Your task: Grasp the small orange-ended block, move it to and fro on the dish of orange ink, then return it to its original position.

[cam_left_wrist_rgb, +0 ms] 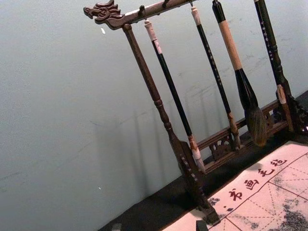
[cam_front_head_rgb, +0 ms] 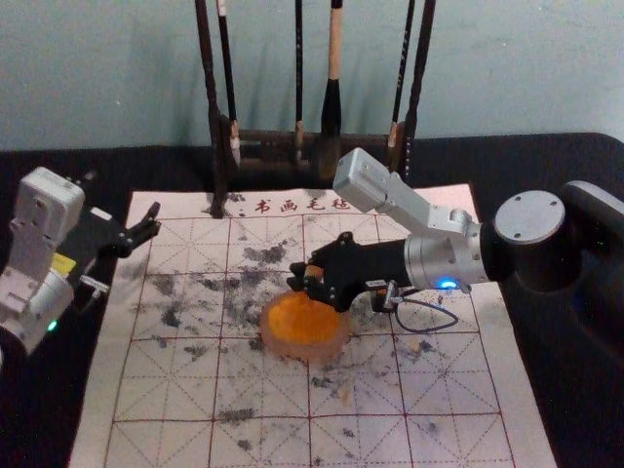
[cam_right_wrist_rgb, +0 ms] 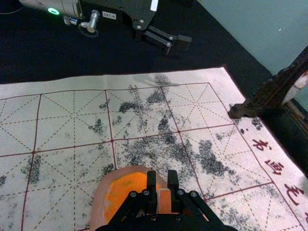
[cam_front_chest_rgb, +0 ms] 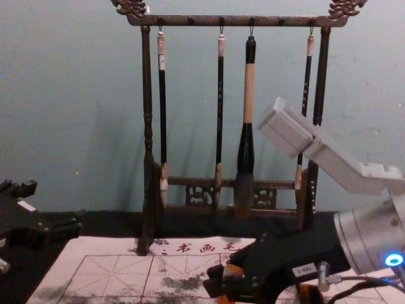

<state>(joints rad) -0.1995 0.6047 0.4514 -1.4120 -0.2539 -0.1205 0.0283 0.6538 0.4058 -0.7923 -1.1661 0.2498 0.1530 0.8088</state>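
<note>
Head view: pinching the block [cam_front_head_rgb: 314, 271] in the right gripper [cam_front_head_rgb: 304, 279] at the ink dish's [cam_front_head_rgb: 306, 352] far side; parking the left gripper [cam_front_head_rgb: 152, 221], spread, at left. Right wrist view: clamping snugly, apparently inking, next needing gentle to-and-fro strokes.

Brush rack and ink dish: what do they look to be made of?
Brush rack: likely wood, dark stain, slight sheen; turned posts and carved ends suggest it.
Ink dish: plastic or ceramic, can't tell which; pinkish rim looks smooth.
</note>
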